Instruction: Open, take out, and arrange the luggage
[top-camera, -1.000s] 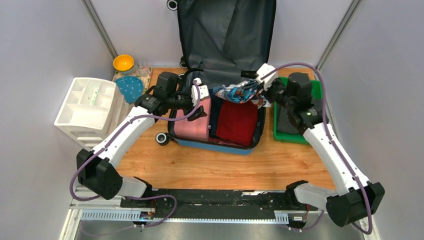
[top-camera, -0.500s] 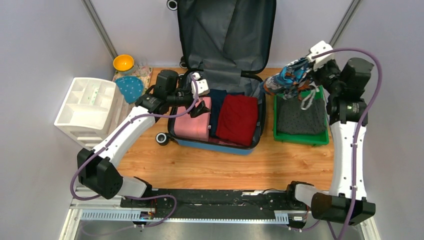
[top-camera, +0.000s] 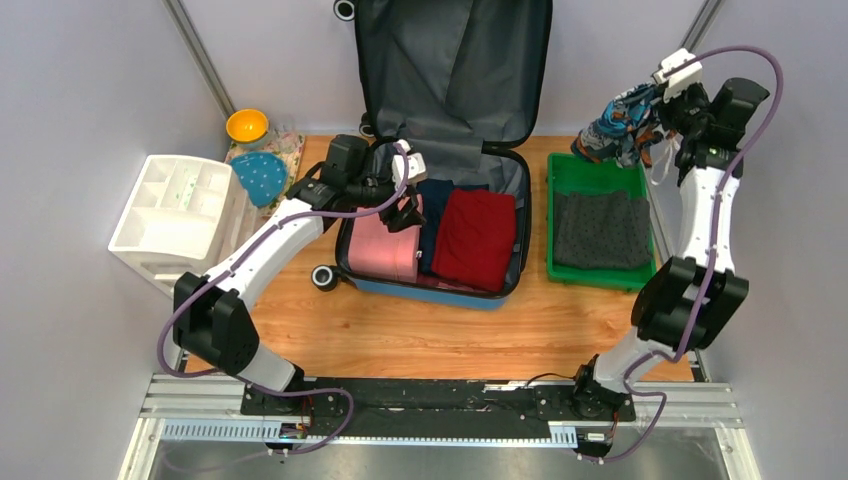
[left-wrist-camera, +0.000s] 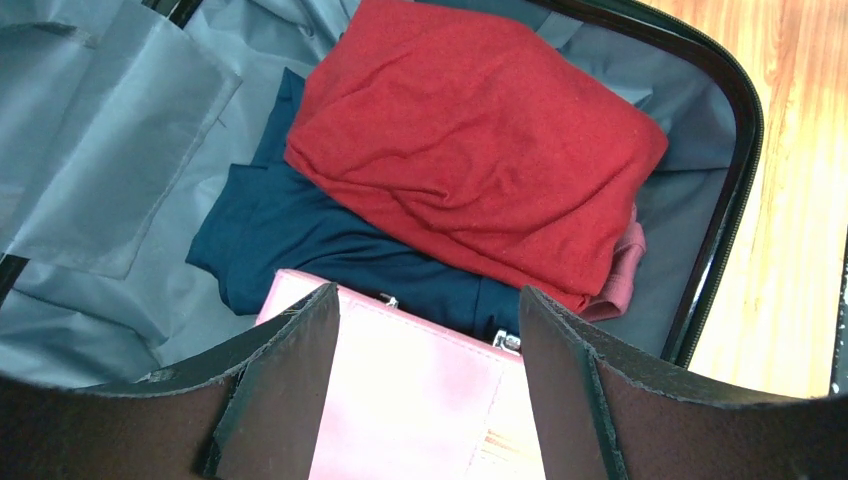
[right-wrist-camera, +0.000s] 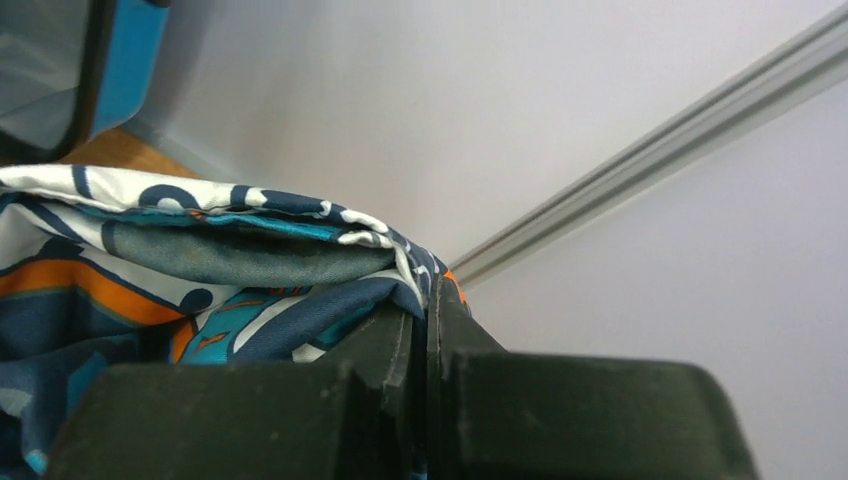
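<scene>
The blue suitcase (top-camera: 437, 292) lies open, its grey-lined lid (top-camera: 452, 70) standing against the back wall. Inside lie a pink case (top-camera: 382, 248), a navy garment (top-camera: 434, 215) and a folded red garment (top-camera: 477, 238). My left gripper (top-camera: 405, 210) is open, its jaws straddling the pink case's far edge (left-wrist-camera: 420, 360); the red garment (left-wrist-camera: 470, 150) and navy garment (left-wrist-camera: 300, 240) lie beyond. My right gripper (top-camera: 655, 100) is shut on a patterned blue, white and orange cloth (top-camera: 617, 122), held high above the green tray's back end; the cloth shows in the right wrist view (right-wrist-camera: 190, 290).
A green tray (top-camera: 600, 276) to the right of the suitcase holds a folded grey garment (top-camera: 601, 228). A white compartmented organiser (top-camera: 178, 215) stands at the left. An orange bowl (top-camera: 246, 125) and a teal dotted item (top-camera: 260, 175) sit at the back left.
My right gripper has carried the patterned cloth from over the suitcase to the right and back, high over the green tray. My left gripper has shifted slightly right over the pink case.
</scene>
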